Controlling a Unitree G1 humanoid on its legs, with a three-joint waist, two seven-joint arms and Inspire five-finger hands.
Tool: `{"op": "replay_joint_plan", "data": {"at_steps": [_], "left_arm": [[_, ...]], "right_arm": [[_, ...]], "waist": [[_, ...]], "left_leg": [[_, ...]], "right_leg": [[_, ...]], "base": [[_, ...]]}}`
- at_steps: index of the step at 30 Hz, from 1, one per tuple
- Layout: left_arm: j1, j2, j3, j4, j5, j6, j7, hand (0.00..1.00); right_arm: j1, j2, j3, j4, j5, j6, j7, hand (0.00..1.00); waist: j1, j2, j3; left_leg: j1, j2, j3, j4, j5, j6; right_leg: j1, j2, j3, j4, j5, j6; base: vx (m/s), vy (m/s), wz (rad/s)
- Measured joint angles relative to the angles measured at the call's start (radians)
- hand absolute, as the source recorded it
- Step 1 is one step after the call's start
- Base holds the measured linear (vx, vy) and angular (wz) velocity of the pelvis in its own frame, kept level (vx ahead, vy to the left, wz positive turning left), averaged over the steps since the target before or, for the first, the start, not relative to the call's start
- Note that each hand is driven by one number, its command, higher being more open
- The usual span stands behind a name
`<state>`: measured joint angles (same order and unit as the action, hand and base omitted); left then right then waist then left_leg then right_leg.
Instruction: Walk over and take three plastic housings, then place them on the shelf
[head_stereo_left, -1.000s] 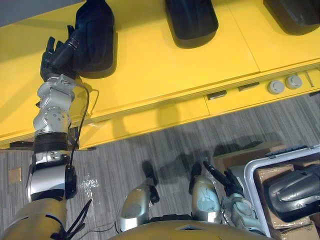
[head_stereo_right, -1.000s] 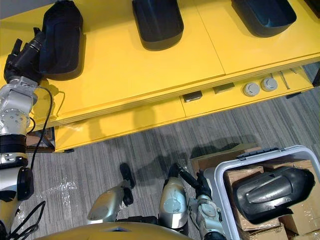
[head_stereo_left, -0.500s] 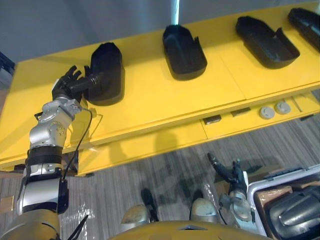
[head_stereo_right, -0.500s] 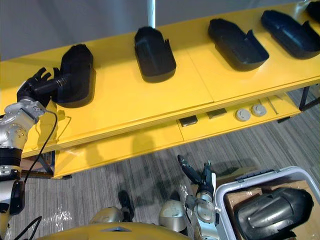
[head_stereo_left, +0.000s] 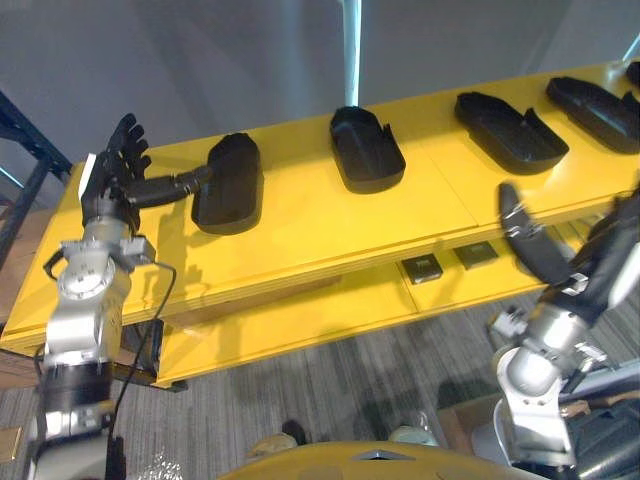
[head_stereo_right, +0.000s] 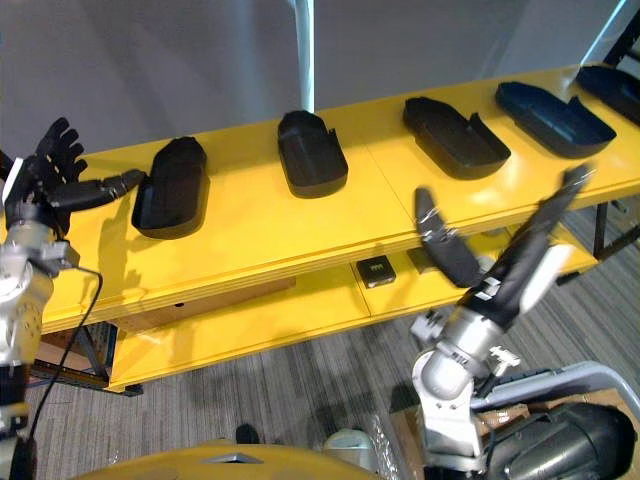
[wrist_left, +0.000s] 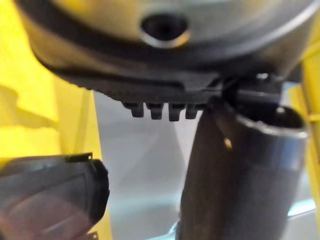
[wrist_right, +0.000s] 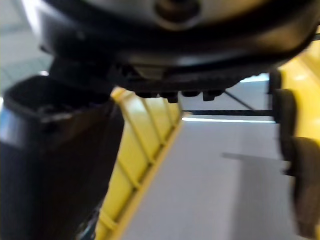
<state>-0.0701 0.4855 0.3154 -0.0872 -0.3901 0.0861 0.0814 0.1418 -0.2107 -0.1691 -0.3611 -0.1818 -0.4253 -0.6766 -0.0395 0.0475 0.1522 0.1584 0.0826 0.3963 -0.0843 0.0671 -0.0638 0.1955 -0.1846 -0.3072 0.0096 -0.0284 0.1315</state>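
yellow shelf (head_stereo_left: 300, 222) holds housings (head_stereo_left: 228, 185); left hand (head_stereo_left: 105, 197) (beside one) and right hand (head_stereo_right: 510, 270) both splayed.

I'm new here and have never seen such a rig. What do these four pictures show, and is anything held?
A humanoid robot stands before a yellow shelf. Two pictures come from its head camera, looking down; two from wrist cameras, very close. Black plastic housings lie in a row on the shelf; the leftmost housing is nearest the left hand, raised with fingers spread, holding nothing. The right hand is open in the air too. Another housing lies in a grey bin by the robot.
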Motion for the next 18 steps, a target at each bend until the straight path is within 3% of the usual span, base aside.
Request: {"op": "replay_joint_plan", "data": {"at_steps": [5, 7, 10, 13, 18], "left_arm": [[0.166, -0.158, 0.041, -0.167, 0.046, -0.092, 0.086, 1.0], [0.252, -0.23, 0.04, -0.271, 0.067, -0.161, 0.099, 1.0], [0.322, -0.296, 0.033, -0.326, 0.088, -0.244, 0.087, 1.0], [0.375, -0.34, 0.001, -0.336, 0.082, -0.301, 0.058, 1.0], [0.457, -0.359, -0.086, -0.337, 0.087, -0.329, 0.008, 1.0]], "right_arm": [[-0.055, -0.065, 0.001, -0.044, 0.177, -0.021, 0.255, 1.0], [-0.077, -0.071, 0.036, -0.026, 0.231, -0.01, 0.416, 1.0], [-0.162, -0.124, 0.1, 0.061, 0.24, 0.015, 0.573, 1.0], [-0.3, -0.182, 0.204, 0.202, 0.233, 0.06, 0.675, 1.0], [-0.488, -0.185, 0.348, 0.45, 0.196, 0.131, 0.738, 1.0]], "waist": [[0.03, -0.011, -0.017], [0.043, -0.016, -0.021], [0.07, -0.015, -0.023], [0.103, -0.016, -0.024], [0.159, -0.03, -0.026]], "left_leg": [[-0.023, -0.003, -0.045, -0.004, 0.01, 0.001], [-0.041, -0.006, -0.073, -0.004, 0.022, 0.006], [-0.047, -0.009, -0.105, -0.004, 0.038, 0.015], [-0.05, -0.011, -0.135, -0.004, 0.045, 0.012], [-0.085, -0.016, -0.194, -0.004, 0.066, 0.013]], "right_leg": [[0.008, 0.002, -0.047, -0.011, 0.007, 0.0], [0.008, 0.002, -0.077, -0.011, 0.008, -0.001], [0.023, 0.002, -0.109, -0.013, 0.009, -0.001], [0.034, 0.003, -0.139, -0.015, 0.009, -0.001], [0.039, 0.01, -0.2, -0.026, 0.016, -0.003]], "base": [[-0.04, -0.007, 0.25], [-0.03, -0.011, 0.38], [-0.02, -0.011, 0.31], [-0.05, -0.008, 0.29], [-0.04, -0.01, 0.38]]}}
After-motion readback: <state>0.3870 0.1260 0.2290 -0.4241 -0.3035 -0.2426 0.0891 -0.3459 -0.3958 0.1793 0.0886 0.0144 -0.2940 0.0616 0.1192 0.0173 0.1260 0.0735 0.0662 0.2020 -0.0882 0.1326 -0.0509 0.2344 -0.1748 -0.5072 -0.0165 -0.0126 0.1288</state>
